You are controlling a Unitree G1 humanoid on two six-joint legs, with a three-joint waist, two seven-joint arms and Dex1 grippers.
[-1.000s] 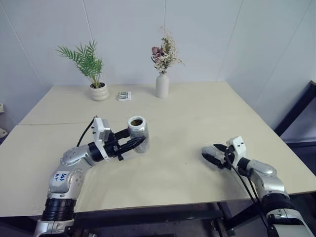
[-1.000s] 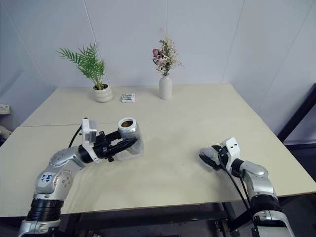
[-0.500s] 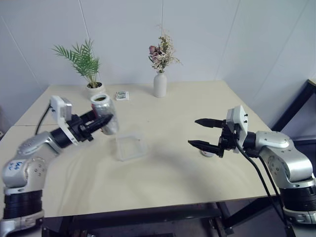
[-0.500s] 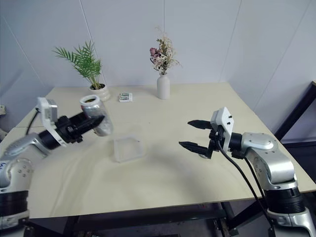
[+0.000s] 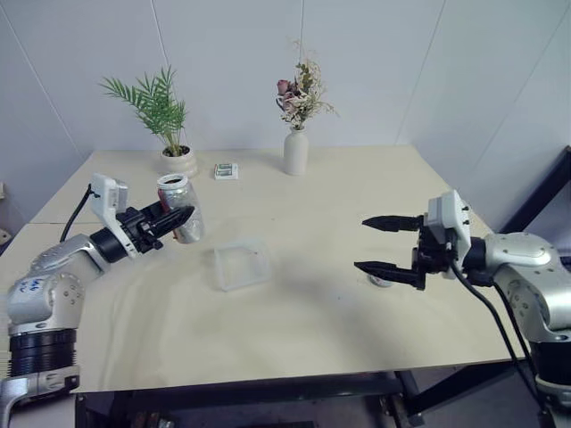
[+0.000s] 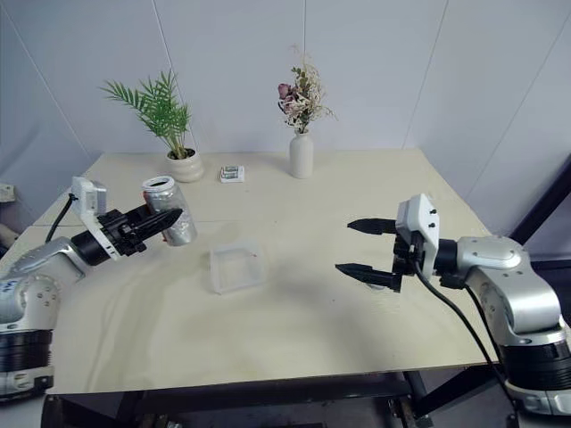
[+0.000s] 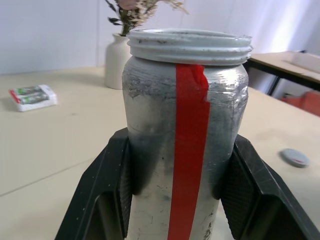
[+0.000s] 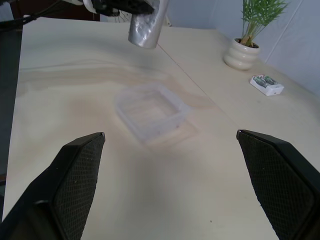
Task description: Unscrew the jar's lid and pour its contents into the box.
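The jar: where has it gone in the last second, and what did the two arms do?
The left end effector, shut on the jar, carried it to the robot's left, away from the table's middle. The right end effector rose from the tabletop, open, leaving the lid lying below. Box, vase, plant and packet stayed put.

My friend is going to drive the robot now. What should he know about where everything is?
Left gripper: shut on the jar, held up off the table, to the left of the box. The jar's mouth is open.
Right gripper: open, holding nothing, raised above the table.
Lid: off, lying on the table under the right gripper.
Box: on the table, looks empty.
Done: unscrewing the lid.
Left: bring the jar over the box and tip it in.
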